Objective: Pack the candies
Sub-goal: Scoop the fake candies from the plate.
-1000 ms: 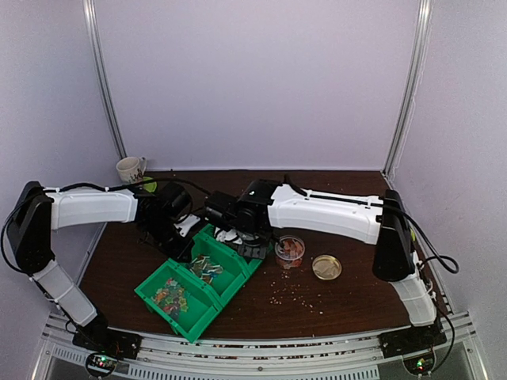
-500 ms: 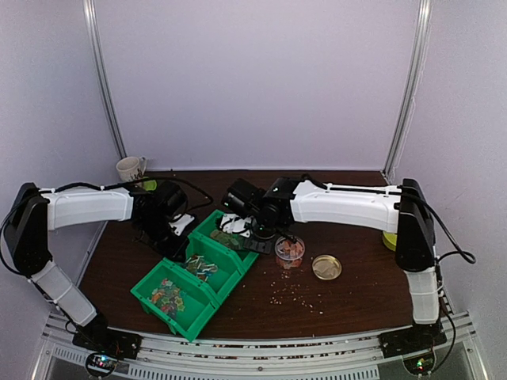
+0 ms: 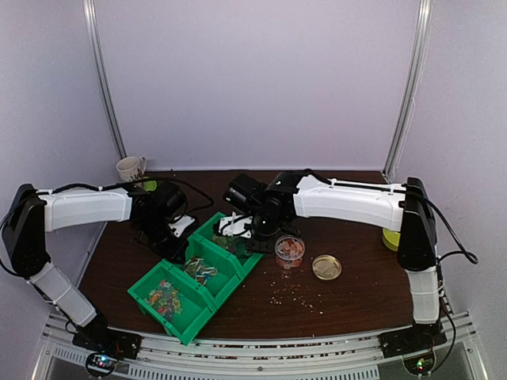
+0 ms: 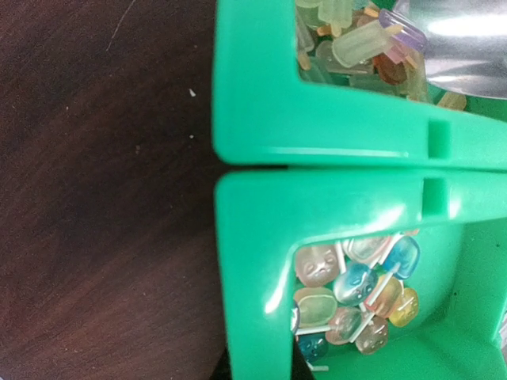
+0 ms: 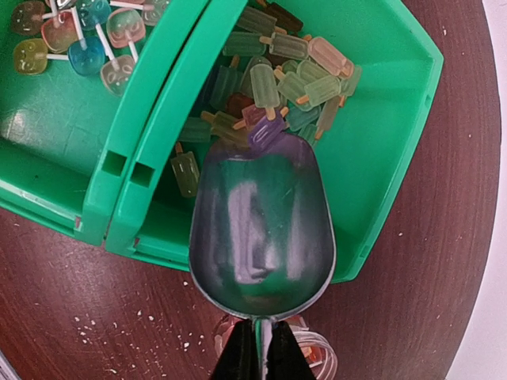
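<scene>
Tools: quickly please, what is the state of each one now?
Left tool: closed on the wall of the bin.
Right tool: closed, holding the scoop.

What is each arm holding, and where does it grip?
Right tool: the scoop, by its handle. Left tool: the bin, by its wall.

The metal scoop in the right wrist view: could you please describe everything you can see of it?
The scoop is shiny silver metal, with a long oval bowl that mirrors the green around it and looks empty. Its handle end is clamped in the shut jaws of the right gripper. It sits in the end compartment of the green bin tray, front lip against the popsicle-shaped candies, one purple piece resting on the lip.
</scene>
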`<control>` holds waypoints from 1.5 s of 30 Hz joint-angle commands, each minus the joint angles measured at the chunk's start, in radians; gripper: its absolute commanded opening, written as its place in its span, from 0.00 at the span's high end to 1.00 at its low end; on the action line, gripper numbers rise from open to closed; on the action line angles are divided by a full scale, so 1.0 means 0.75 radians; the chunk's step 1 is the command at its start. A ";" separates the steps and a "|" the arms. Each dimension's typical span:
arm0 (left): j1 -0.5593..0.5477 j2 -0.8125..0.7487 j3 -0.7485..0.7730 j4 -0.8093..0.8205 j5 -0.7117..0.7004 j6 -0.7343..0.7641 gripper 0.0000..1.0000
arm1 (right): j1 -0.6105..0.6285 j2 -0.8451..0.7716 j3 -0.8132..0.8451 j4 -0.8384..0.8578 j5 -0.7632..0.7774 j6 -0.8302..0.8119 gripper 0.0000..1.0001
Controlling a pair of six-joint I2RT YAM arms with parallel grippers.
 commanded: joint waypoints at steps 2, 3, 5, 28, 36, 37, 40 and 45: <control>-0.031 -0.096 0.052 0.274 0.163 0.046 1.00 | 0.005 0.095 -0.023 -0.116 -0.152 0.045 1.00; -0.031 -0.097 0.051 0.274 0.166 0.046 1.00 | -0.004 0.103 -0.020 -0.084 -0.147 0.082 1.00; -0.031 -0.096 0.049 0.275 0.176 0.047 1.00 | -0.013 0.130 -0.025 -0.011 -0.158 0.151 1.00; -0.014 -0.115 0.033 0.287 0.201 0.018 1.00 | -0.037 -0.078 -0.510 0.915 -0.235 0.465 1.00; 0.035 -0.105 0.032 0.289 0.219 -0.005 1.00 | -0.039 -0.216 -0.745 1.164 -0.247 0.427 1.00; 0.035 -0.106 0.032 0.288 0.221 -0.005 1.00 | -0.039 -0.222 -0.769 1.212 -0.253 0.420 1.00; 0.038 -0.106 0.028 0.288 0.226 -0.004 1.00 | -0.041 -0.213 -0.812 1.325 -0.262 0.423 1.00; 0.037 -0.102 0.028 0.284 0.228 -0.003 1.00 | -0.054 -0.246 -0.919 1.587 -0.247 0.484 1.00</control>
